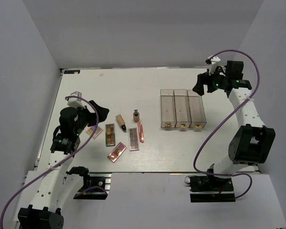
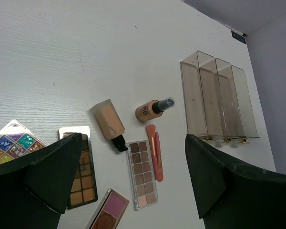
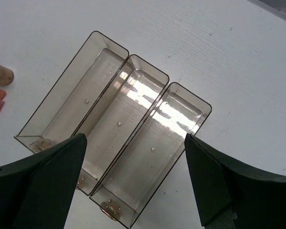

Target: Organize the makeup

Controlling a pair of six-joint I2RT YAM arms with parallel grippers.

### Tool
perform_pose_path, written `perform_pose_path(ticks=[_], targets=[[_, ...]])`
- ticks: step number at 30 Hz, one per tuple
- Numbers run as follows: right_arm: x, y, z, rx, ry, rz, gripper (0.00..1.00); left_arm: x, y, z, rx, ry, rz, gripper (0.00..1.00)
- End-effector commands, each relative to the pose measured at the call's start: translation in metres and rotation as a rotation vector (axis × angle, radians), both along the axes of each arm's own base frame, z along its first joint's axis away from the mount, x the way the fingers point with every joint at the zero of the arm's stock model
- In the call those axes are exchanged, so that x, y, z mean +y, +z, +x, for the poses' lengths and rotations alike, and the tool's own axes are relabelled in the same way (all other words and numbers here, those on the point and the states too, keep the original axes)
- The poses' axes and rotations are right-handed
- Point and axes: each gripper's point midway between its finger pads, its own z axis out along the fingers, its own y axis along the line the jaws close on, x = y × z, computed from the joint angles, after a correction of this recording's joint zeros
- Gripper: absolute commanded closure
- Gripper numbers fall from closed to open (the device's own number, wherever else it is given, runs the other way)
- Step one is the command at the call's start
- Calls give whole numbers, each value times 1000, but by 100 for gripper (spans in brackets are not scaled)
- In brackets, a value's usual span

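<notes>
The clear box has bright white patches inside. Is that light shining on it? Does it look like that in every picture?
Right wrist view: yes, glare sits on the floors of two compartments of the clear box. Left wrist view: the box shows no white patches, just brownish see-through walls. Top view: the box looks even and dull, and too small to show any glare.

Soft, even light from overhead fills all three views, and the white table [image 1: 133, 86] reads bright without washing out. In the top view, shadows are short and faint, tucked just under the arms. In the right wrist view, glare sits on the floors of the clear box [image 3: 133, 90] (strongest in the middle and right compartments). The tabletop is sharp, while the dark fingers [image 2: 52, 176] in the lower corners of both wrist views look soft and nearly featureless.
</notes>
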Motion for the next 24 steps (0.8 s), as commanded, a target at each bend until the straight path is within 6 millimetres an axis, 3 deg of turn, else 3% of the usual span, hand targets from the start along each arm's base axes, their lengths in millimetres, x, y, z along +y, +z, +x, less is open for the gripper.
perform_pose_path(ticks=[1, 8, 13, 14, 15, 16, 17, 18, 20, 22, 23, 24], targets=[[6, 19, -1, -58, 54, 12, 11, -4, 3, -1, -21, -31, 0, 2], [44, 25, -46, -160, 439, 24, 11, -7, 1, -2, -14, -47, -8, 3], [91, 24, -79, -188, 665, 72, 25, -9, 1, -3, -10, -56, -20, 11], [97, 23, -84, -203, 696, 61, 32, -11, -1, -3, -1, -66, -24, 24], [114, 17, -96, -201, 755, 56, 36, -12, -1, -4, 2, -71, -28, 32], [120, 16, -100, -219, 776, 39, 40, -13, -2, -4, 8, -75, -29, 39], [125, 17, -99, -259, 790, 21, 44, -14, -5, -5, 21, -81, -32, 55], [141, 4, -112, -240, 833, 14, 45, -16, -5, -6, 26, -93, -35, 61], [156, 0, -123, -257, 868, 10, 40, -16, -7, -8, 41, -97, -37, 67], [171, -10, -129, -246, 888, 5, 29, -15, -10, -9, 65, -87, -37, 58], [181, -16, -132, -235, 893, -9, 24, -14, -12, -10, 76, -78, -36, 48], [194, -13, -130, -241, 879, 4, 23, -12, -13, -10, 82, -64, -36, 32]])
